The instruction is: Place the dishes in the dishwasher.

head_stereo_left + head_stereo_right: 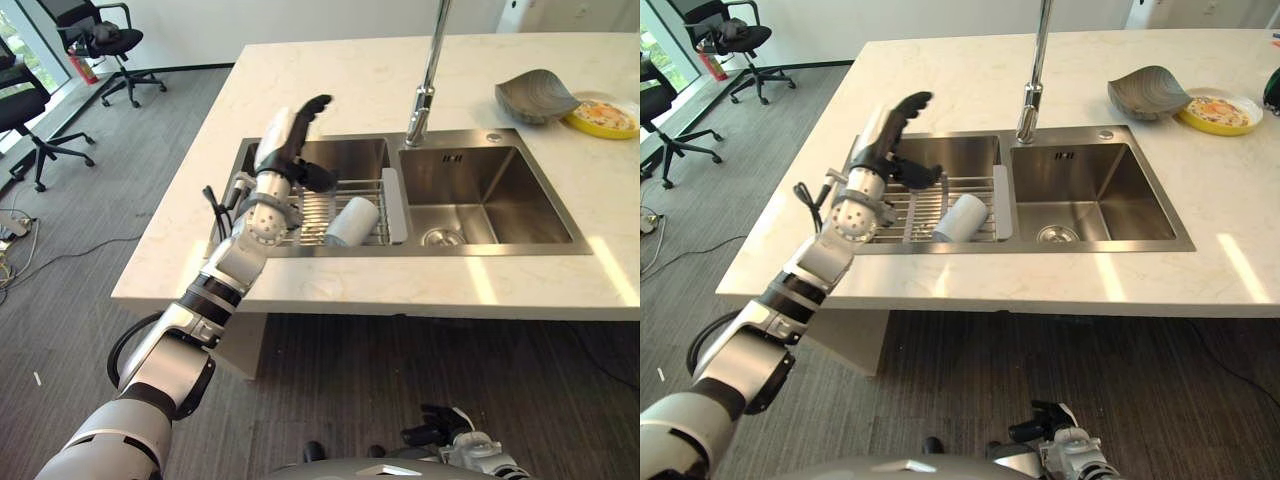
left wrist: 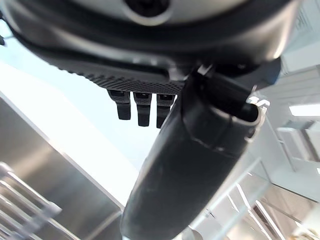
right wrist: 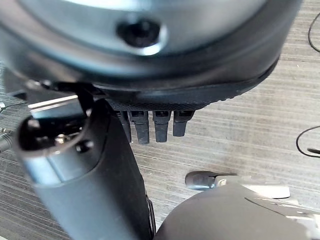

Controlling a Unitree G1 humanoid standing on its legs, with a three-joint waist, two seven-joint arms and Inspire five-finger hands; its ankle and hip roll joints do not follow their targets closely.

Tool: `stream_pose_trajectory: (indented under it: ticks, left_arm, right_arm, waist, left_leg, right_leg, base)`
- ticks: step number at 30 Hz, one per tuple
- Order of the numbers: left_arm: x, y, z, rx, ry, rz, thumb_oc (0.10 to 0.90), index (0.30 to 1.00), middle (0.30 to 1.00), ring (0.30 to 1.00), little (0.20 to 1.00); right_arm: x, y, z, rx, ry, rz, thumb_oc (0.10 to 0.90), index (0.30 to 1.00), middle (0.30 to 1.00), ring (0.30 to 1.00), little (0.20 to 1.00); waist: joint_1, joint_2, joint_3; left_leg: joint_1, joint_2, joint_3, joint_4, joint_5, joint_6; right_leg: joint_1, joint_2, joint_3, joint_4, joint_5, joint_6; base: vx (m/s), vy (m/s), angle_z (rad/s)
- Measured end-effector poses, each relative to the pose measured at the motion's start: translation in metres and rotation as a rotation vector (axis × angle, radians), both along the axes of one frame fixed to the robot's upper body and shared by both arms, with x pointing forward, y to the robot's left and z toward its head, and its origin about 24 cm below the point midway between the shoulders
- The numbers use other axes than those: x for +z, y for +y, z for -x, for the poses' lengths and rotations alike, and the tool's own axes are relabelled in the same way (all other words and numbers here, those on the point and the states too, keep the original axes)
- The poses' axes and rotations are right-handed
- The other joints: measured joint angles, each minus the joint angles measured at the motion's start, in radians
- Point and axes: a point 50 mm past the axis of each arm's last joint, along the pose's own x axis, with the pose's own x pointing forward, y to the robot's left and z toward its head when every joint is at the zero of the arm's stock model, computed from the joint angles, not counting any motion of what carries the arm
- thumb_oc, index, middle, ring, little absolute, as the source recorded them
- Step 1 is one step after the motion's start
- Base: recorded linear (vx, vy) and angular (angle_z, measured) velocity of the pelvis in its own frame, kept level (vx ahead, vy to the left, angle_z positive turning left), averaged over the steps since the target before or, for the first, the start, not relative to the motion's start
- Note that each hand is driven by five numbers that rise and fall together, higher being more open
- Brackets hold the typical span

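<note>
A pale cup (image 1: pixel 352 220) lies on its side on the wire rack (image 1: pixel 312 212) in the left sink basin. My left hand (image 1: pixel 290 140) is raised above that basin, left of the cup and not touching it. Its fingers (image 2: pixel 140 107) are straight and hold nothing. A grey bowl (image 1: pixel 535 97) and a yellow plate (image 1: pixel 602 117) with food on it sit on the counter at the far right. My right hand (image 1: pixel 440 430) hangs low by the floor with relaxed fingers (image 3: pixel 150 127) and nothing in it.
The tall faucet (image 1: pixel 425 90) stands behind the divider between the two basins; the right basin (image 1: pixel 480 195) holds nothing. The white counter (image 1: pixel 350 285) ends just in front of the sinks. Office chairs (image 1: pixel 100 45) stand far left on the carpet.
</note>
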Motion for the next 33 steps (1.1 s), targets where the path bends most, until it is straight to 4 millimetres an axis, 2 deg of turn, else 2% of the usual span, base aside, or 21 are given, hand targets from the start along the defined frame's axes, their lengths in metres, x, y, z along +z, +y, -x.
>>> stream_pose_trajectory:
  ticks: [2,4,12,21,25,33]
  left_arm:
    - [0.002,-0.023,0.008,-0.106,0.005,-0.010,0.800,0.900,0.900,0.900,0.900]
    - [-0.004,-0.040,0.013,-0.178,0.044,-0.039,0.800,0.900,0.900,0.900,0.900]
    - [-0.016,-0.057,0.017,-0.235,0.081,-0.125,0.800,0.900,0.900,0.900,0.900]
    - [-0.042,-0.051,0.006,-0.175,0.195,-0.151,0.800,0.900,0.900,0.900,0.900]
    - [-0.070,-0.038,-0.003,-0.086,0.303,-0.221,0.800,0.900,0.900,0.900,0.900]
    - [-0.075,-0.036,-0.003,-0.066,0.301,-0.257,0.800,0.900,0.900,0.900,0.900]
  right_arm:
    - [0.000,0.000,-0.001,0.002,0.010,-0.003,0.800,0.900,0.900,0.900,0.900]
    - [0.000,-0.001,-0.001,0.005,0.012,-0.009,0.800,0.900,0.900,0.900,0.900]
    - [-0.001,-0.006,0.004,0.000,0.038,-0.008,0.800,0.900,0.900,0.900,0.900]
    - [-0.001,-0.007,0.006,-0.002,0.047,-0.005,0.800,0.900,0.900,0.900,0.900]
    - [-0.001,-0.007,0.006,-0.018,0.045,-0.011,0.800,0.900,0.900,0.900,0.900]
    - [-0.001,-0.008,0.007,-0.020,0.045,-0.007,0.800,0.900,0.900,0.900,0.900]
  waist:
    - [0.001,0.002,-0.001]
    - [0.000,0.009,-0.007]
    - [-0.001,0.034,-0.028]
    - [-0.007,0.040,-0.038]
    - [-0.019,0.041,-0.039]
    - [-0.020,0.040,-0.038]
  left_leg:
    - [0.000,-0.002,-0.008,0.000,0.001,0.001]
    - [0.000,-0.002,-0.008,0.000,0.001,0.001]
    - [-0.001,-0.003,-0.008,-0.004,0.002,0.000]
    - [0.003,-0.002,-0.005,0.000,0.003,0.000]
    - [0.003,-0.002,-0.003,0.000,0.003,0.000]
    - [0.003,-0.002,-0.003,-0.001,0.003,0.000]
  right_leg:
    - [0.002,-0.001,-0.008,0.000,0.000,0.000]
    - [0.001,-0.001,-0.007,0.000,0.000,0.000]
    - [-0.003,-0.002,-0.007,0.000,0.000,0.000]
    - [0.000,-0.002,-0.005,0.000,0.000,0.000]
    - [-0.001,-0.002,-0.004,0.000,0.000,0.000]
    - [-0.001,-0.002,-0.004,0.000,0.000,0.000]
  base:
    - [-0.01,-0.009,0.10]
    - [-0.02,-0.008,-0.01]
    - [0.00,0.000,0.00]
    - [0.00,0.000,0.00]
    - [0.00,0.000,0.00]
    - [0.00,0.000,0.00]
